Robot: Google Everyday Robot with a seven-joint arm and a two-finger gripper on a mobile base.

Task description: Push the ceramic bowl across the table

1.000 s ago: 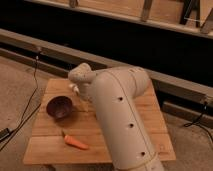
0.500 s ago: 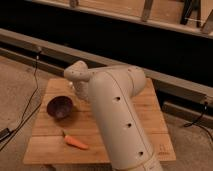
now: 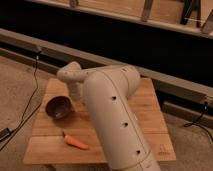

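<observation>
**Observer:** Fig. 1. Where do things stand?

**Operator:** The ceramic bowl [image 3: 59, 107] sits upright at centre-left of the frame, on the left part of the table [image 3: 147, 112]. My gripper [image 3: 75, 97] hangs just to the right of the bowl's rim, below the wrist bend. It is partly open; I cannot tell whether it touches the bowl. The arm [image 3: 115, 120] fills the middle of the frame and hides the tabletop behind it.

**Observer:** What could go wrong from here?

**Operator:** In my judgement, three things.
- The bowl is near the table's left edge, so a push toward the left of the frame may carry it over.
- The glossy round wall may slip off the contact, so that the bowl spins or slides sideways instead of travelling straight.
- A contact high on the rim may tip it.

The carrot [image 3: 76, 143], at lower left and apart from the bowl, is out of the way unless the bowl veers toward the bottom of the frame.

**Observer:** Any brands, labels or writing?

**Operator:** None that I can read. A small dark mark [image 3: 161, 148] near the table's lower-right corner is too small to make out.
</observation>
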